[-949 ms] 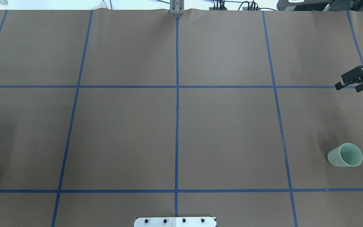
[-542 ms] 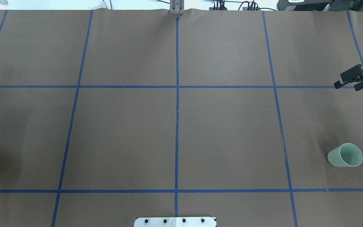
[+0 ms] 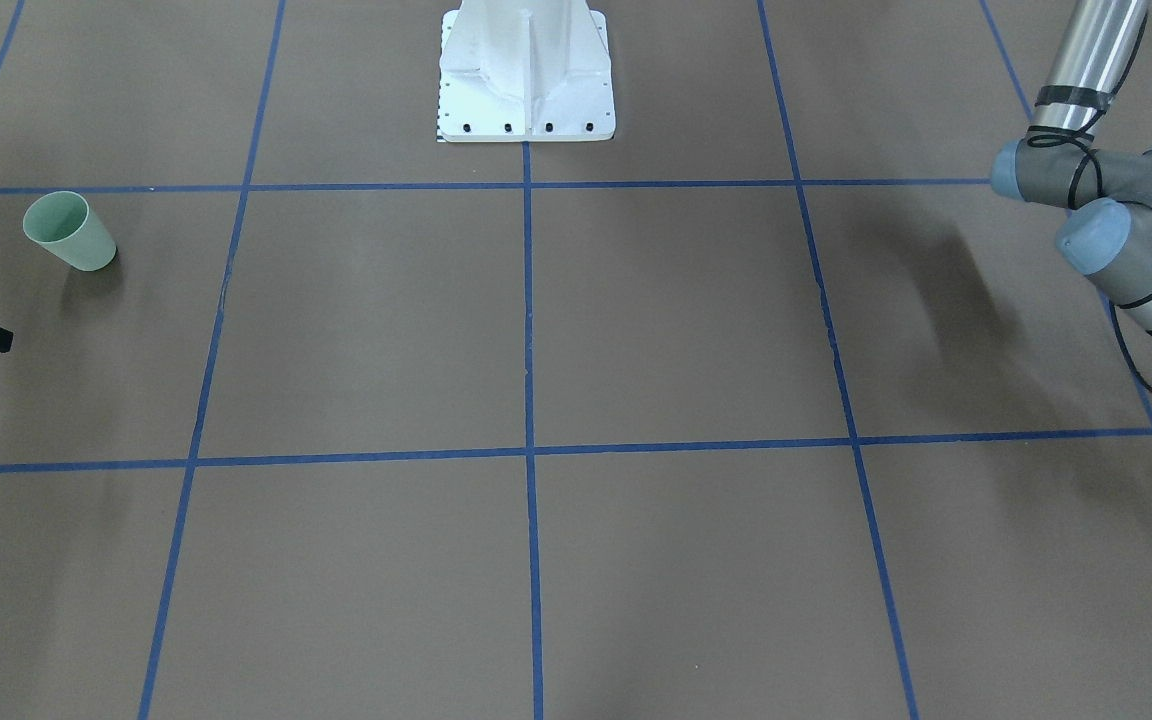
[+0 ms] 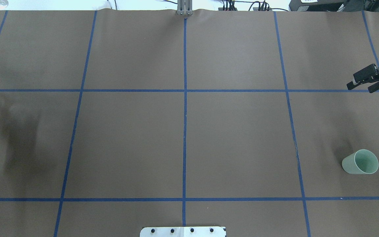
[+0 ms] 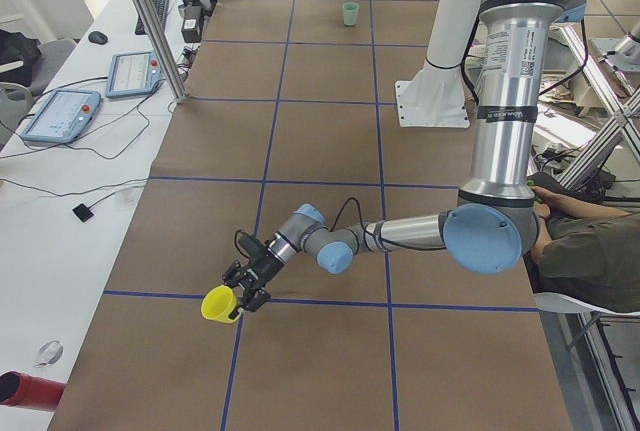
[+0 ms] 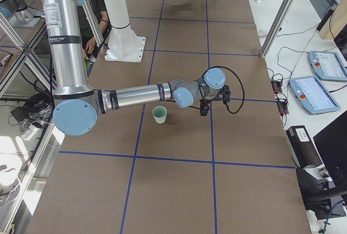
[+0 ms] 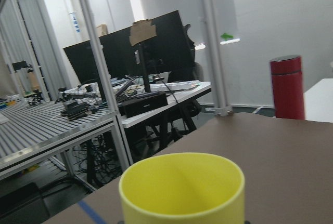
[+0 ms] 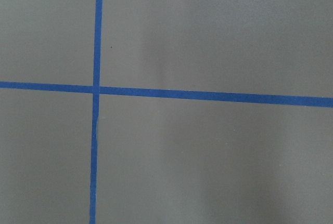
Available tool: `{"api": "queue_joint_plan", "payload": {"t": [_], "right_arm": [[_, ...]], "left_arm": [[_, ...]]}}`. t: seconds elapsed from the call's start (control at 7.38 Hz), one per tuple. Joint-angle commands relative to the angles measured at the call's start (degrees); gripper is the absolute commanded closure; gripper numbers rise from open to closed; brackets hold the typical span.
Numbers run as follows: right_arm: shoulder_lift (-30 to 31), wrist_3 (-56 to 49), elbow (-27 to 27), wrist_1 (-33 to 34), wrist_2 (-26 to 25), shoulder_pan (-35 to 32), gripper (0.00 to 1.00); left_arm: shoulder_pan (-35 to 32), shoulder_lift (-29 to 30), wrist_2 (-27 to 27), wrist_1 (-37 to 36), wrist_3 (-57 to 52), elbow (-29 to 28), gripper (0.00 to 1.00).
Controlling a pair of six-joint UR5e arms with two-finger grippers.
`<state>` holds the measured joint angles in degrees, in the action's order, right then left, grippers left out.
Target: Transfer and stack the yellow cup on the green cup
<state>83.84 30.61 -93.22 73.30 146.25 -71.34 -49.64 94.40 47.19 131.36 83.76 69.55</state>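
We see the left gripper point(image 5: 240, 299) clamped on the yellow cup point(image 5: 218, 306), held off the table point(image 5: 330, 151) at its left end for carrying, right gripper point(image 4: 360, 89) spread empty near the upright green cup point(image 4: 360, 162).

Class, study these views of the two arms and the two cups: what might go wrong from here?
1. The yellow cup hangs tilted at the left end effector at one end of the table. The green cup stands at the other end, so the carry is long and the cup may slip.
2. The open right end effector is near the green cup and might topple it.
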Motion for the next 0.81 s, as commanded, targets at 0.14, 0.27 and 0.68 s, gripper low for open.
{"api": "queue_joint_plan", "payload": {"t": [0.14,0.27,0.68], "right_arm": [[-0.96,1.38,0.15,0.00,0.00,0.07,0.00],[-1.66,1.38,0.76,0.00,0.00,0.07,0.00],[-3.41,3.21,1.38,0.00,-0.08,0.07,0.00]], "left_arm": [[3.23,7.71,2.19,20.58,-18.10,-0.47,0.39],[3.93,11.30,5.34,25.56,-21.41,-0.30,0.39],[13.31,21.16,5.55,27.54,-21.53,-0.03,0.38]]}}
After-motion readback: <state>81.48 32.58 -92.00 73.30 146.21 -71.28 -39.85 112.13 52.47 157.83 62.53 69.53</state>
